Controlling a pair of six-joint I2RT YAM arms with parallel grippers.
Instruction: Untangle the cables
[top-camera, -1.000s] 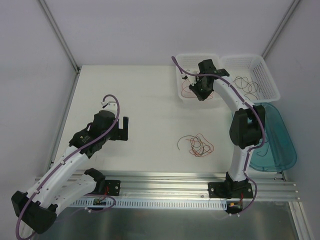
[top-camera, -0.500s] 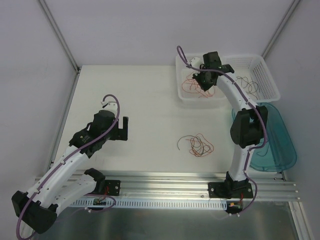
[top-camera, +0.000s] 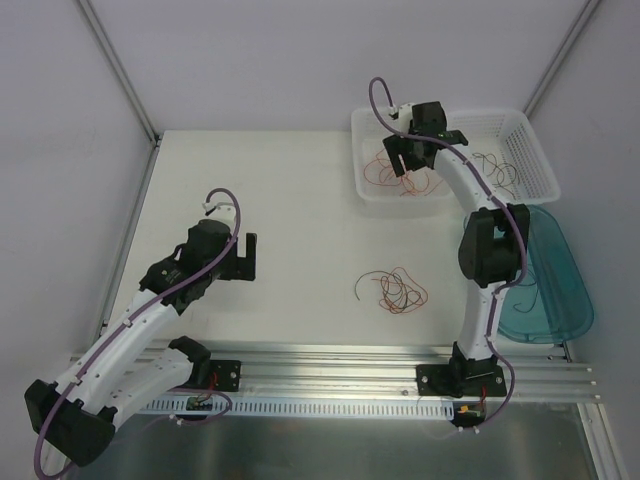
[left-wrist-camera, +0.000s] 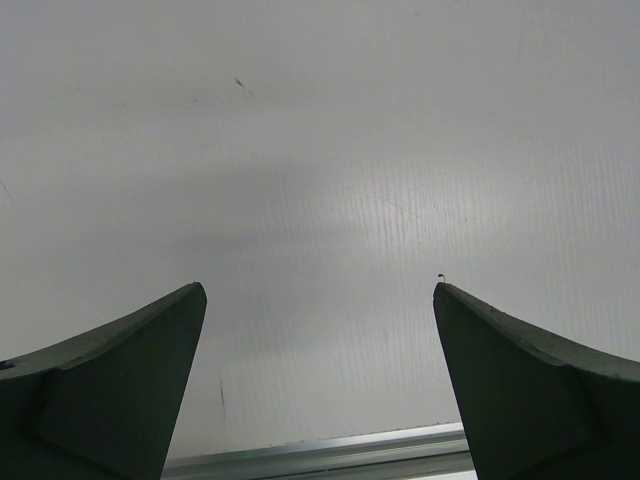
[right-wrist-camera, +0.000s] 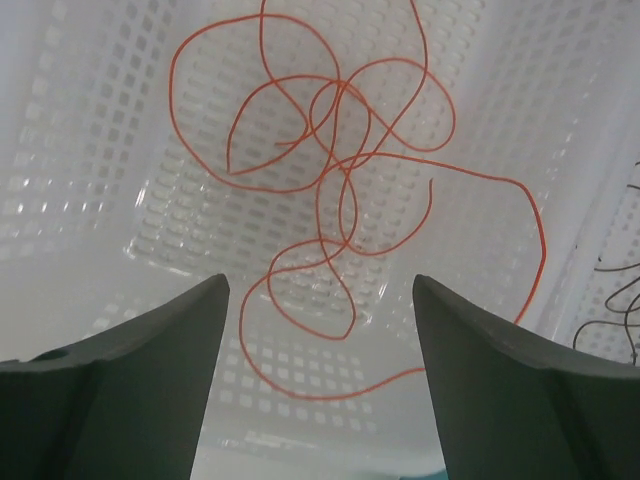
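A tangle of thin red and dark cables (top-camera: 397, 289) lies on the table between the arms. Loose loops of red cable (right-wrist-camera: 338, 170) rest on the floor of the left white basket (top-camera: 362, 188); they also show from above as red cable (top-camera: 382, 172). My right gripper (right-wrist-camera: 320, 290) hangs open just above them with nothing between its fingers; from above the right gripper (top-camera: 403, 158) is over that basket. Dark cables (top-camera: 494, 170) lie in the right basket (top-camera: 535, 160). My left gripper (top-camera: 244, 260) stands open over bare table, as the left wrist view of the left gripper (left-wrist-camera: 320, 290) confirms.
A teal plastic tray (top-camera: 556, 285) lies at the right edge beside the right arm. An aluminium rail (top-camera: 330, 365) runs along the near edge. A metal strip (left-wrist-camera: 320, 452) shows at the bottom of the left wrist view.
My right gripper rose a little toward the back of the left basket and opened from shut; the red cable now lies loose below it. The left arm has not moved.
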